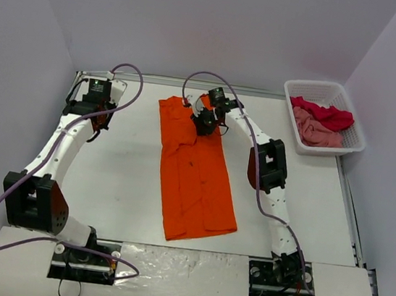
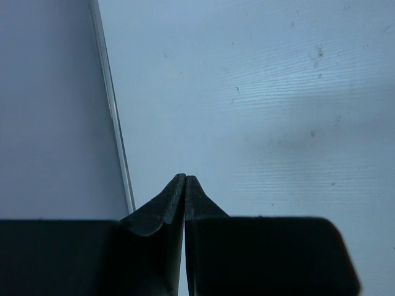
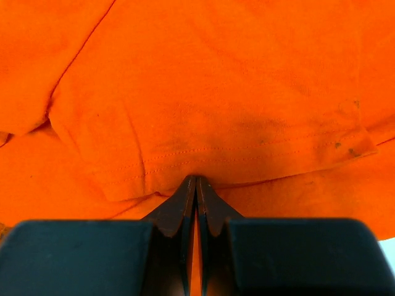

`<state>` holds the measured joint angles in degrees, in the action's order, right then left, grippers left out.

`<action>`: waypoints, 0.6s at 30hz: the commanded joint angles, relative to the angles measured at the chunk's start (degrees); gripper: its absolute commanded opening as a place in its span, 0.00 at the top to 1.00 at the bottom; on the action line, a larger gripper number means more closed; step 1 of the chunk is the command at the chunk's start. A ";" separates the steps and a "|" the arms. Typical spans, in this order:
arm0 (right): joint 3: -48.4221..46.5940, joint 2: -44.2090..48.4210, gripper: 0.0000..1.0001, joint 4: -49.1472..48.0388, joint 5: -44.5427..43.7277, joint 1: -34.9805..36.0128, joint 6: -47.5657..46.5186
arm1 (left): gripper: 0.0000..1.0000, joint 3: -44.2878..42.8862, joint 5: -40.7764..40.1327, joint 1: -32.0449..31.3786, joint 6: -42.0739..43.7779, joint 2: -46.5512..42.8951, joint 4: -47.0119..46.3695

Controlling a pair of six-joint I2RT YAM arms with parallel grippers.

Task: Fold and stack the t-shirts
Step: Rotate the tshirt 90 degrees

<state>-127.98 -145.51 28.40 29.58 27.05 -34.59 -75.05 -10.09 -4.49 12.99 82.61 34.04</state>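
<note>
The white lattice basket (image 1: 314, 84) at the far right holds the crimson red t-shirt (image 1: 330, 116) and dusty pink t-shirt (image 1: 317, 131), while my right gripper (image 3: 196, 180), fingers pressed together, touches a hem of the orange t-shirt (image 1: 198, 177) spread mid-table, and my left gripper (image 2: 186, 179), likewise closed, holds nothing.

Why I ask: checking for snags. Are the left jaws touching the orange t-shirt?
Apart. Top view shows bare table between left jaws and orange t-shirt.

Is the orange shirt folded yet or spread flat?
Partly folded: the orange t-shirt lies as a long narrow strip, sleeve layered over the body, not folded end-to-end.
</note>
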 commanded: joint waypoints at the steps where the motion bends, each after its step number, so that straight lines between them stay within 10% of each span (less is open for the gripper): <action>1: -1.57 -1.53 1.00 1.13 -2.34 -0.77 -0.57 | 0.98 -0.45 0.16 0.01 -0.86 -2.80 -0.21; 18: -6.84 -6.80 1.00 0.51 -6.03 -7.62 6.72 | 0.98 -1.42 3.14 0.01 -1.13 -2.19 1.38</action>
<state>-134.02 -149.62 26.59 28.25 21.26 -29.28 -74.43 -7.68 -4.49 12.78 82.24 34.44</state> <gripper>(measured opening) 0.001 0.027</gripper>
